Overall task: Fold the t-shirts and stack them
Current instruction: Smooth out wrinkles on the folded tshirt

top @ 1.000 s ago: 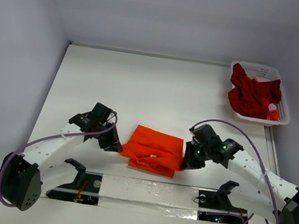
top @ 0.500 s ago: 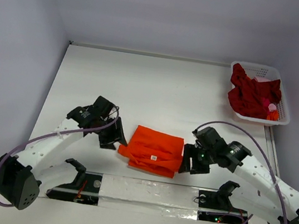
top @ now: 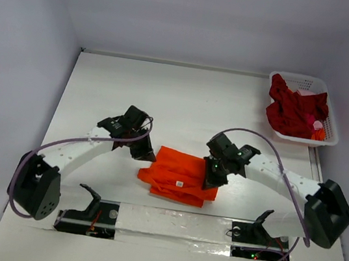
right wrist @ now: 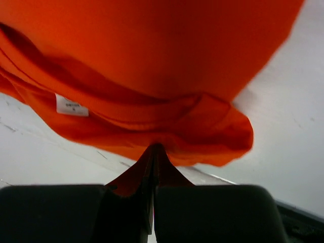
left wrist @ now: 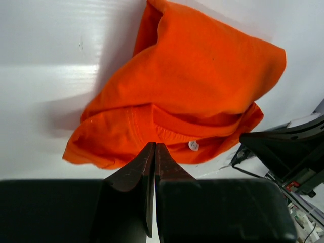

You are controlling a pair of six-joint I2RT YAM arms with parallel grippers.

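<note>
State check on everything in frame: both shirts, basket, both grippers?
orange t-shirt: folded, lying flat on the table.
red t-shirt: crumpled, unfolded, in the basket.
basket: upright, holding the red t-shirt.
left gripper: shut, tips at the orange t-shirt's edge.
right gripper: shut, tips at its hem.

- Orange t-shirt (top: 180, 174): soft matt cloth with stitched hems and a small white sewn label.
- Crimson t-shirt (top: 289, 111): matt cloth, crumpled.
- Basket (top: 299, 77): white plastic lattice with a faint sheen.
- Table (top: 186, 99): smooth white top, slightly glossy, with a few fine scuffs.
- Left gripper (left wrist: 153, 147) and right gripper (right wrist: 153, 148): matt black plastic fingers.
- Left arm (top: 83, 150) and right arm (top: 272, 178): smooth white plastic shells.
- Purple cables (top: 262, 138): smooth sheath.
</note>
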